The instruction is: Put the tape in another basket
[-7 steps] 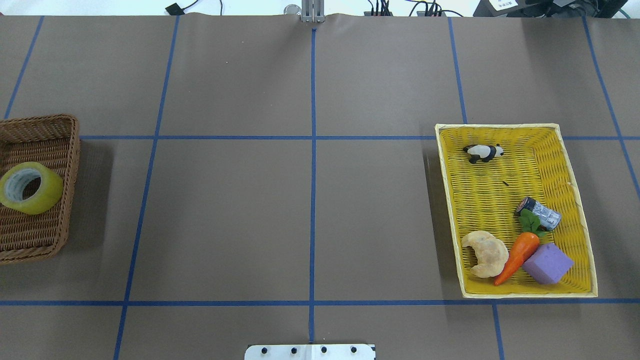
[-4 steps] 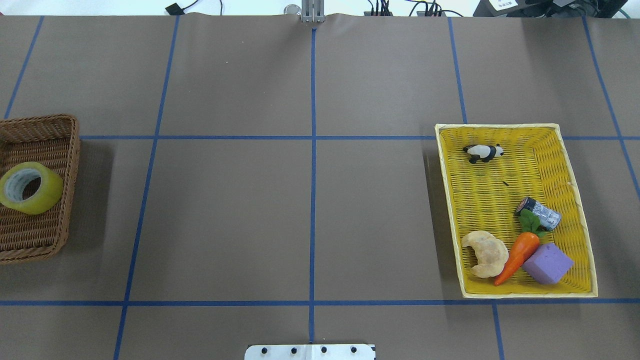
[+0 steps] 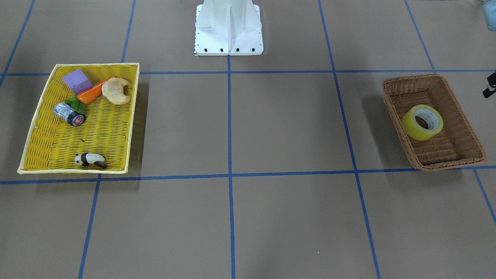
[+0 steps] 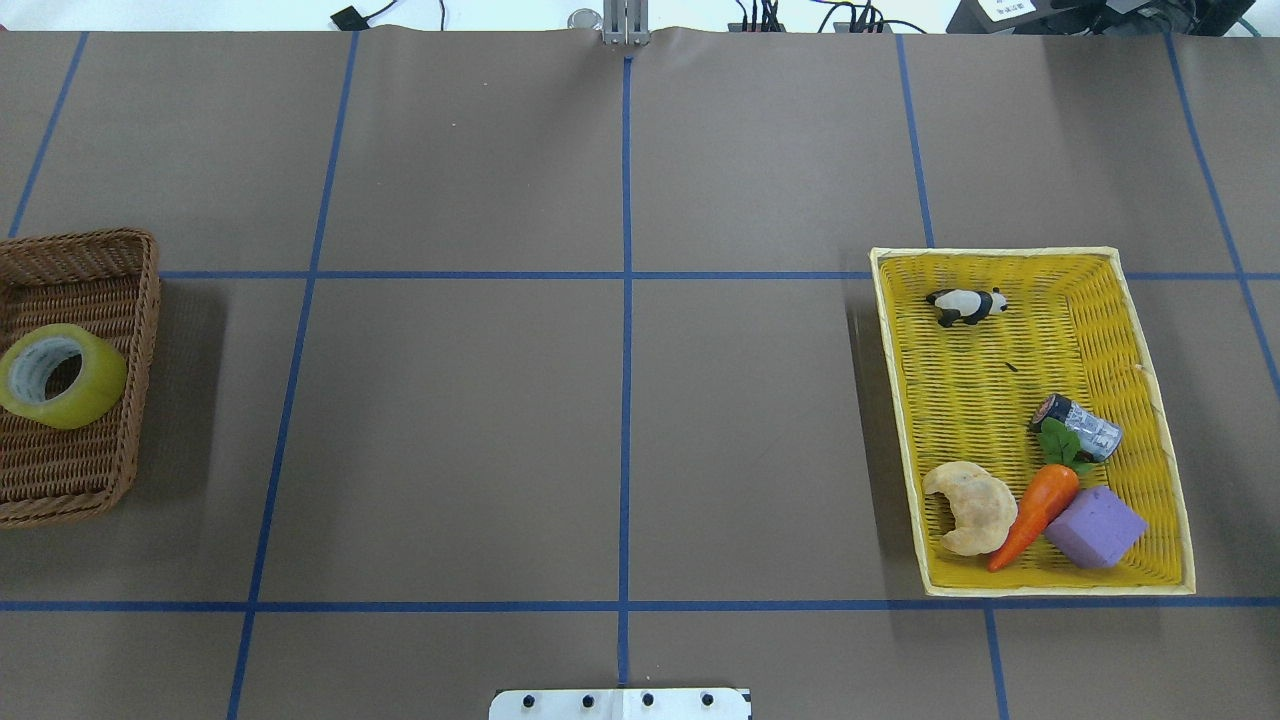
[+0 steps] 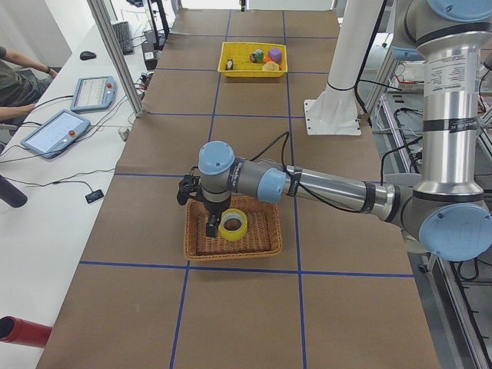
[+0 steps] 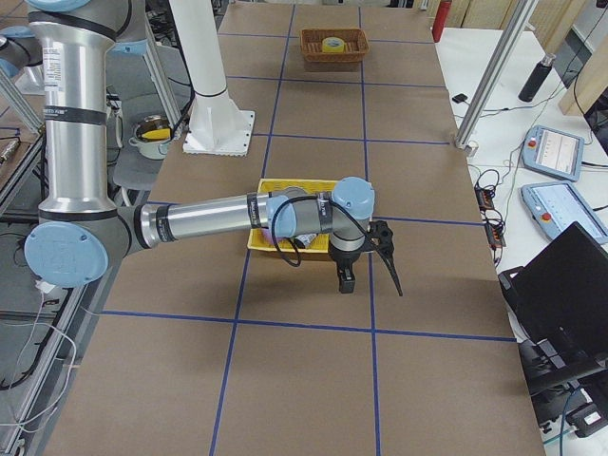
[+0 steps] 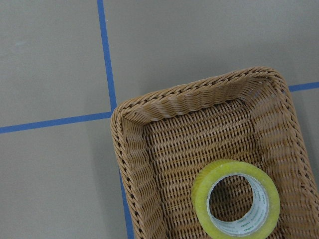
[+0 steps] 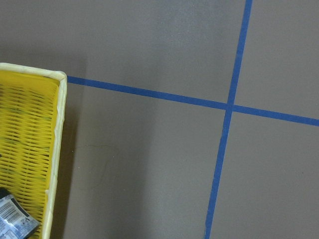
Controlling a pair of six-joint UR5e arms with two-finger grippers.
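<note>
Nothing on the table has shifted over the last second. Your tape (image 4: pixel 62 375) lies inside the basket (image 4: pixel 146 330), with the left gripper (image 5: pixel 210 221) (image 6: pixel 369 271) hovering just beside it, though exactly which part of the basket it is over is unclear. You cannot judge its spread, nor that of the right gripper. Printing on the tape's core is unreadable.

The tape (image 4: pixel 62 375) lies in the brown wicker basket (image 4: pixel 148 300) at the left edge. Well apart on the right, a yellow woven tray (image 4: pixel 990 253) holds a toy panda (image 4: pixel 966 305) and carrot (image 4: pixel 1035 512).

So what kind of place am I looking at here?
Probably a robotics lab: a robot arm over a table gridded with blue tape, and control tablets on the side bench.
</note>
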